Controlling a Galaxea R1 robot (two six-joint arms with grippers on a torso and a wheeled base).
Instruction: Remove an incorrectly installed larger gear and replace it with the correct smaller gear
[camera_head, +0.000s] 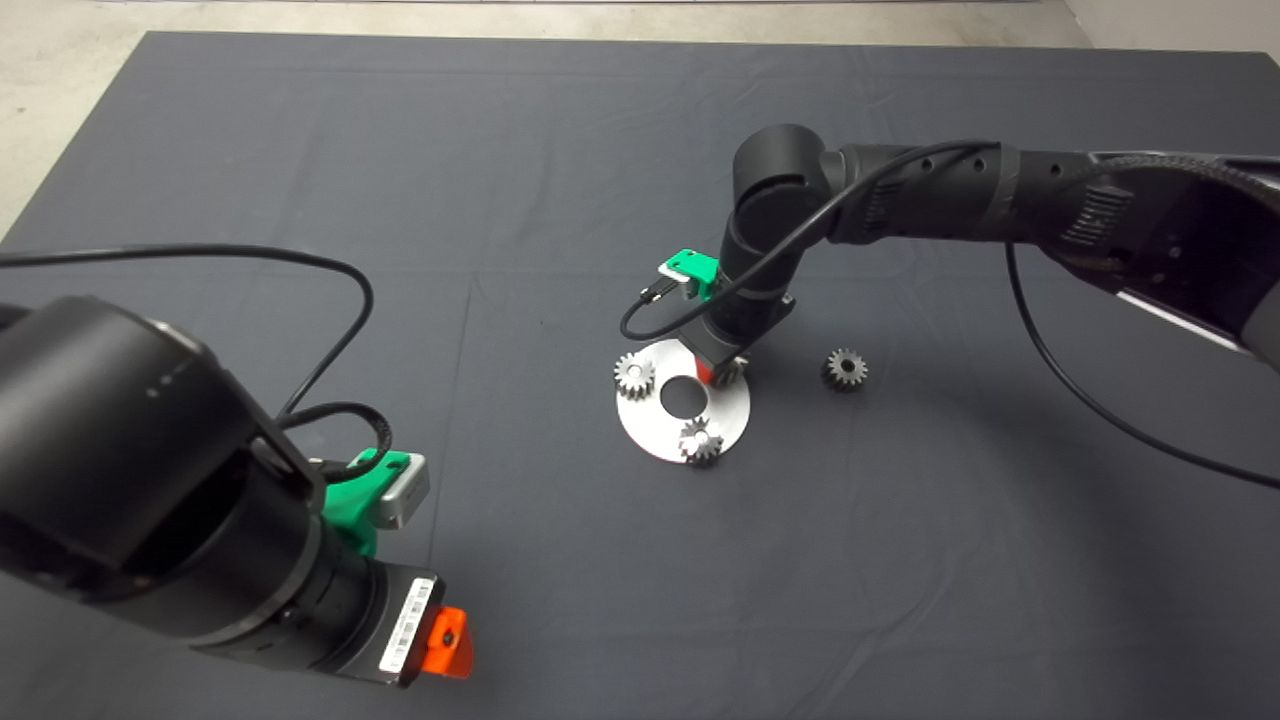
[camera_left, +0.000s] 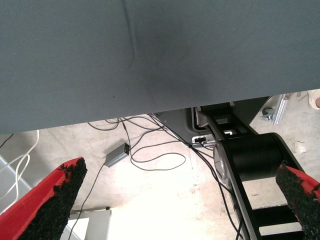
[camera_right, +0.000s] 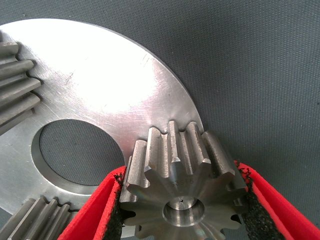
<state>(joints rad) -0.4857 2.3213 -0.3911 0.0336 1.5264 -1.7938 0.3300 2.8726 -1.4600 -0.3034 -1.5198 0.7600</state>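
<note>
The larger gear (camera_right: 185, 195) sits at the rim of the round metal plate (camera_head: 735, 405), clamped between the right pincer's (camera_right: 185, 210) pads; the smaller gear (camera_head: 845, 369) lies on the mat beside the plate; the left pincer (camera_left: 175, 200) hangs wide over the desk's near-left edge.

Dark grey mat (camera_head: 500, 150), shiny silver disc (camera_head: 735, 405), silver-grey larger gear (camera_right: 182, 200), near-black smaller gear (camera_head: 845, 369), red fingers (camera_right: 95, 215) with black pads, green camera mount (camera_head: 693, 268)
</note>
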